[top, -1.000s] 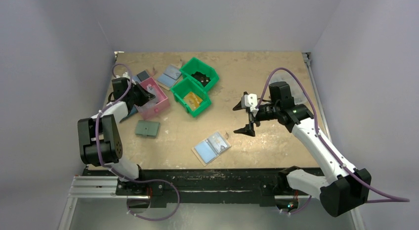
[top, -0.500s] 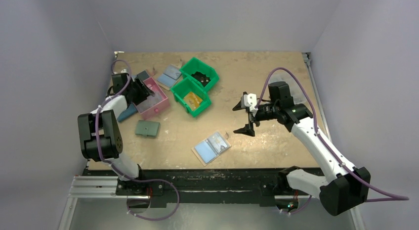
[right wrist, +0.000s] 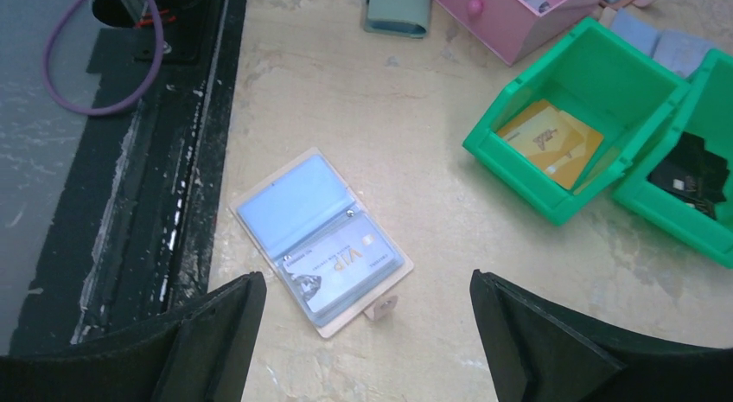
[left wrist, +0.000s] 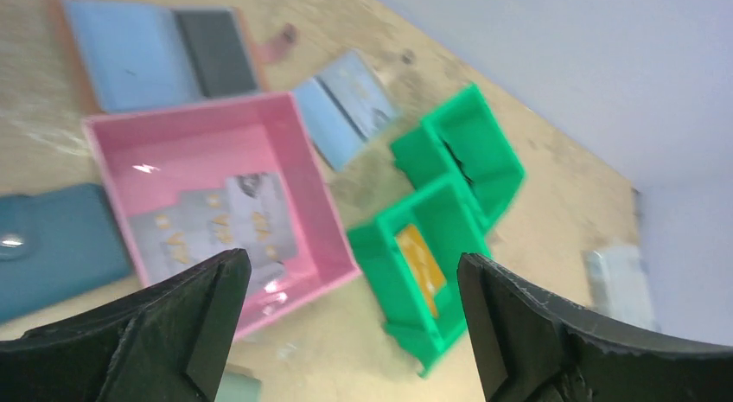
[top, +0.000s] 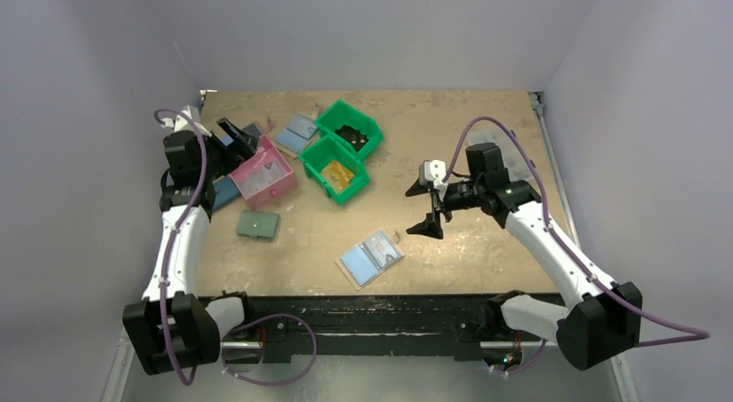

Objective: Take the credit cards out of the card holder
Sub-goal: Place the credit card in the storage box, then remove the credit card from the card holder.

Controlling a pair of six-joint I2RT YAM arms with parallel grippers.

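1. Your right gripper point(top: 421, 208) hangs released with its jaws spread wide and nothing between them, above the table point(top: 484, 117) and just far and right of the card holder point(top: 370, 257)
2. The card holder lies opened flat near the near edge, at the middle. Its light-blue panel is on the left, and a pale card point(right wrist: 337, 262) sits in the sleeve on the right
3. Your left gripper point(top: 235, 138) is also released and empty. It sits over the pink bin point(top: 268, 193) at the far left, well apart from the holder, so it cannot pin it down
4. The main risk, as I judge it, is that the card lies flush inside its sleeve. A pinch there could take sleeve and card together, and the whole holder would lift
5. The second risk is that the holder looks light and nothing holds it. A sideways push from a finger could slide it towards the black rail point(right wrist: 173, 160) at the near edge
6. The two green bins point(top: 333, 190) stand far and left of the holder, and the nearer one holds yellow-orange cards point(right wrist: 553, 143). Watch the right arm's swing towards them
7. A sage-green wallet point(top: 258, 224), a dark-blue wallet point(left wrist: 52, 246) and another opened holder point(top: 298, 132) lie on the left. Do not mistake any of them for yours
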